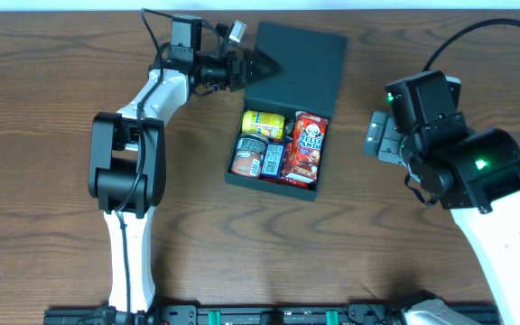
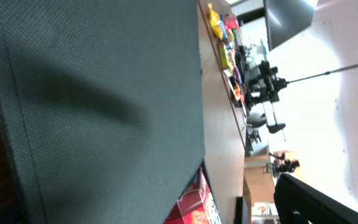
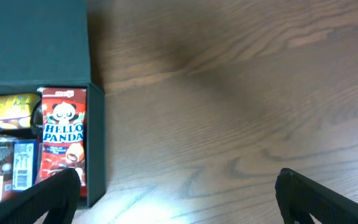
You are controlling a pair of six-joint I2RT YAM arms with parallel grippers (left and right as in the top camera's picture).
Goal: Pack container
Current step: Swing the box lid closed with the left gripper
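Container (image 1: 269, 185): lid (image 1: 305, 59) lying at 12 o'clock; left gripper (image 1: 267, 65), right gripper (image 3: 178, 180) both gaping, empty; lid possibly slipping while closing.

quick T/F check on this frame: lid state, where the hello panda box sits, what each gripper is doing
1. The lid of the container is open. True.
2. The Hello Panda box lies on the table beside the container. False: it is inside, along the right wall.
3. The right gripper is open and empty, over bare table. True.
4. The left gripper is down among the snacks. False: it is at the lid's left edge, jaws open.
5. A yellow packet lies inside the container at the lid end. True.
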